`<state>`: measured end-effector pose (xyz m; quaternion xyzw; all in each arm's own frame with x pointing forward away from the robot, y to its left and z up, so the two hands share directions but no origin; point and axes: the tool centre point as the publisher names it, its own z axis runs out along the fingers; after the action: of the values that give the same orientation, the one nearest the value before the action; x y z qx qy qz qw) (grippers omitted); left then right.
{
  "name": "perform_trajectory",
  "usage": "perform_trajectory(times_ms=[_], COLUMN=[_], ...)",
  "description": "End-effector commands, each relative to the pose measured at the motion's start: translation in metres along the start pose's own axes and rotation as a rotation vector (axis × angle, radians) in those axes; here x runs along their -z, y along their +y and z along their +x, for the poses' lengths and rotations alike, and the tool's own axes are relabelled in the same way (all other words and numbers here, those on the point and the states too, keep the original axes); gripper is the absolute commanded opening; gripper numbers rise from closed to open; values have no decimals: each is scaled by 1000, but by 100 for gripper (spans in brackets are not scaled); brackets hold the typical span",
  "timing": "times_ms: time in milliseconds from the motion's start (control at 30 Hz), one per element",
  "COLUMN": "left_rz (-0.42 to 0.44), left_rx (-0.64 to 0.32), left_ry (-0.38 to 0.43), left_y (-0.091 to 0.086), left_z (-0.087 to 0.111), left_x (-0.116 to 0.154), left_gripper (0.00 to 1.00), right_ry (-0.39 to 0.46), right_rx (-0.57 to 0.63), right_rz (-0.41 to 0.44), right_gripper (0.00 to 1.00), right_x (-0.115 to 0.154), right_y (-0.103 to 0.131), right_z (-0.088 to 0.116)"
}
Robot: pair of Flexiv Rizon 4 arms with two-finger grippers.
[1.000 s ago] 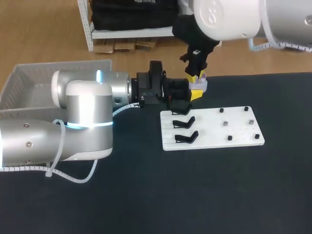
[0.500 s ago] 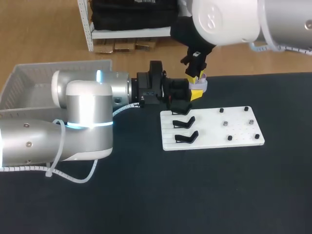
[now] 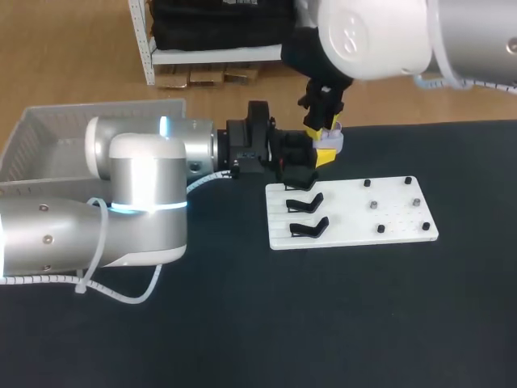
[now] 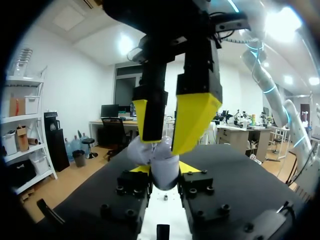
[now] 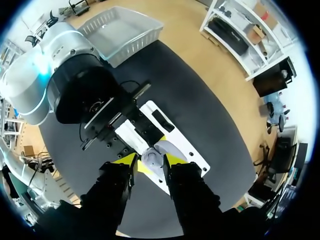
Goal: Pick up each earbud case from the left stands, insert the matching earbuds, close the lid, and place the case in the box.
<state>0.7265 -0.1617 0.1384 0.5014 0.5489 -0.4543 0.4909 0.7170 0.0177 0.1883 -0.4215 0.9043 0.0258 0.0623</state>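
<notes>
The left pincer (image 4: 165, 186) grips the pale earbud case (image 4: 161, 165) above the tabletop (image 3: 242, 323). The right pincer (image 5: 151, 164), above it, clenches the case's upper part from both sides.

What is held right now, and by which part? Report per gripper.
The left gripper holds the earbud case by its lower body, between its fingers. The right gripper straddles the case's top; whether it grips cannot be told.

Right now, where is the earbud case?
In the head view, the earbud case is held in the left gripper near the white board's far left corner, with the right gripper directly over it.
</notes>
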Motion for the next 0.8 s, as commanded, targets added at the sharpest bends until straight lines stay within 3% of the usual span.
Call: perform_trajectory(times_ms=[33, 267, 533, 800], left_rz=[-5, -5, -5, -5], left_rx=[-4, -4, -4, -4], left_ry=[-7, -7, -7, -7], left_y=[-1, -1, -1, -1], left_z=[1, 1, 1, 1], left_x=[0, 0, 0, 0], left_gripper=[0, 0, 0, 0], right_ry=[-15, -113, -210, -184], right_rx=[-2, -67, -278, -409], right_rz=[21, 22, 35, 64], right_gripper=[33, 39, 38, 38], right_x=[7, 33, 15, -12], right_y=[2, -4, -47, -66], right_z=[4, -6, -36, -29])
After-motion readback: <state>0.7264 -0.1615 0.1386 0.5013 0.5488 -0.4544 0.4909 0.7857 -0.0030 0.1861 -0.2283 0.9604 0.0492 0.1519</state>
